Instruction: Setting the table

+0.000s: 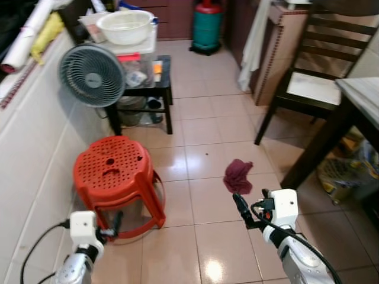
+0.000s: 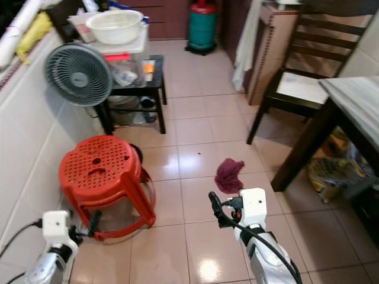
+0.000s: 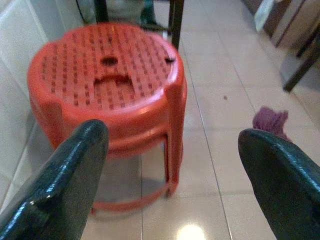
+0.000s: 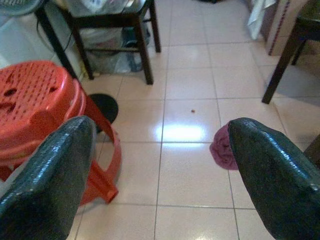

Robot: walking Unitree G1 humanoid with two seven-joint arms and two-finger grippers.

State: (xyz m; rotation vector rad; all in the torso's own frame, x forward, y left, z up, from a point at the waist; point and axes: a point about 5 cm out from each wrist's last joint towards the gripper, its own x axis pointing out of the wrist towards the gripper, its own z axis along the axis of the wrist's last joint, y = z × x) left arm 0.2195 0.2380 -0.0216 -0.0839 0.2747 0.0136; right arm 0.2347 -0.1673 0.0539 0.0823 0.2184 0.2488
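Both tools, left (image 3: 172,175) and right (image 4: 160,170), fingers spread, empty, above the tiled floor (image 1: 201,148)

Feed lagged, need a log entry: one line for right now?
left tool: open, near red stool | right tool: open, above floor before maroon cloth | nothing held | table at right

I see a red stool (image 1: 112,171) with a perforated grid top, a maroon cloth (image 1: 238,176) on glossy beige floor tiles (image 1: 201,154), and a teal cylinder (image 1: 207,26). My grippers' fingers (image 3: 65,175) are black, the fan (image 1: 92,75) grey.
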